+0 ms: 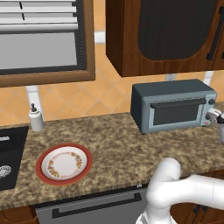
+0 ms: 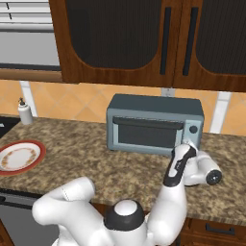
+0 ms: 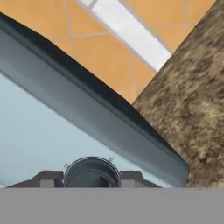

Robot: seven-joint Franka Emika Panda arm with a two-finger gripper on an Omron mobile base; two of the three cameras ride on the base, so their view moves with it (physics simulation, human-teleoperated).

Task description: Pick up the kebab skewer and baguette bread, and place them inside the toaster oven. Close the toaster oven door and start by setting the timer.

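Nearest, at the bottom middle of the hand view: pinching a round dark knob [image 3: 92, 168] with the gripper [image 3: 91, 180], one dark tip pressed at each side of it. Judged to be the timer knob, held so for turning, as the last step of the task. Reaching up from the bottom of the right base view, with the hand laid against the lower right corner of the toaster oven [image 2: 153, 108]. Placed there because of the knobs on the right side of the front. Standing at the center of that view, on the speckled counter [image 2: 77, 149], back to the orange tile wall [image 2: 91, 98]. Shut already, the door [image 2: 144, 137], with the dark handle [image 2: 146, 123] along its top. Probably keeping the skewer and the bread behind the dark glass, to judge from the shut door; impossible to confirm through the glass. Best read from the hand view: the contact of tips and knob. Added by the right base view: a second knob [image 2: 193, 129] above the hand, and the bend of the arm. Added by the left base view: the plate [image 1: 64, 164] at the lower left, the sink [image 1: 11, 153] at the left edge, the soap bottle [image 1: 36, 119] behind it, and farther up the window blind [image 1: 39, 26] and the brown cabinets [image 1: 166, 35].
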